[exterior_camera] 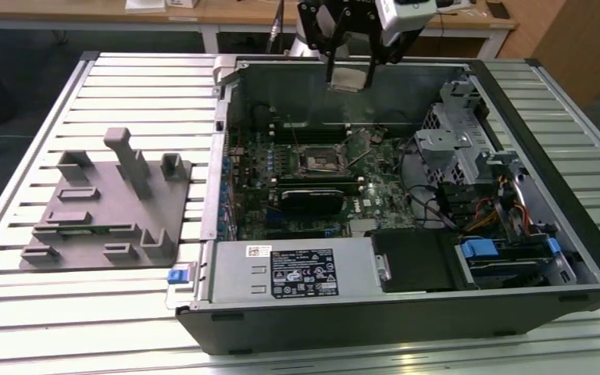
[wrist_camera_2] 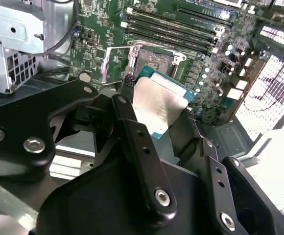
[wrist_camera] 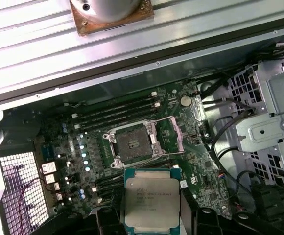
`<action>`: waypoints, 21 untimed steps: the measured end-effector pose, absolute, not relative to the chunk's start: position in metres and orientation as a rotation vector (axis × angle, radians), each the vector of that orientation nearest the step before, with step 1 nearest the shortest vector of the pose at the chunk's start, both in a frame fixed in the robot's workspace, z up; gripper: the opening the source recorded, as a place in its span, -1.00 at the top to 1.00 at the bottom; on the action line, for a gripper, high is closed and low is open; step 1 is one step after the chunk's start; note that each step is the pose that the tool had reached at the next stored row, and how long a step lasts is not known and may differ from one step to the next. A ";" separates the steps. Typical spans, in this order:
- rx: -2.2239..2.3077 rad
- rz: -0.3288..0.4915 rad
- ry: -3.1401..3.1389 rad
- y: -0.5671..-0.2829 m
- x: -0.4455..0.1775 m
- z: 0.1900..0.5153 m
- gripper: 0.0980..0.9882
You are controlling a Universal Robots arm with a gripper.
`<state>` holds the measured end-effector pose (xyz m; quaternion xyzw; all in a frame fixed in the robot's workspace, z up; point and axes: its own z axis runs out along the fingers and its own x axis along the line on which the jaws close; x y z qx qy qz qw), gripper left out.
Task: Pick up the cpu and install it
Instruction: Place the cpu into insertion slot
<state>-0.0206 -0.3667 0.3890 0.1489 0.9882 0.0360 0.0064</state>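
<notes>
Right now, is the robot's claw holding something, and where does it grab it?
Yes. The gripper holds the cpu, pinched by two opposite side edges, above the open computer case.

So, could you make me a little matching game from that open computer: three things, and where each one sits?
Things:
1. cpu
2. socket
3. grey fixture

Places:
A. on the slatted table, beside the computer case, at the exterior view's left
B. empty, on the green motherboard
C. held in the gripper, above the motherboard

Pairs: 1-C, 2-B, 3-A
</notes>
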 end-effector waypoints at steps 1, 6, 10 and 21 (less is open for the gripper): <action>0.481 0.113 3.089 -0.367 -0.021 0.389 0.01; 0.584 0.112 3.069 -0.367 -0.021 0.388 0.01; 0.692 0.111 3.044 -0.367 -0.021 0.387 0.01; 0.987 0.107 2.954 -0.367 -0.021 0.385 0.01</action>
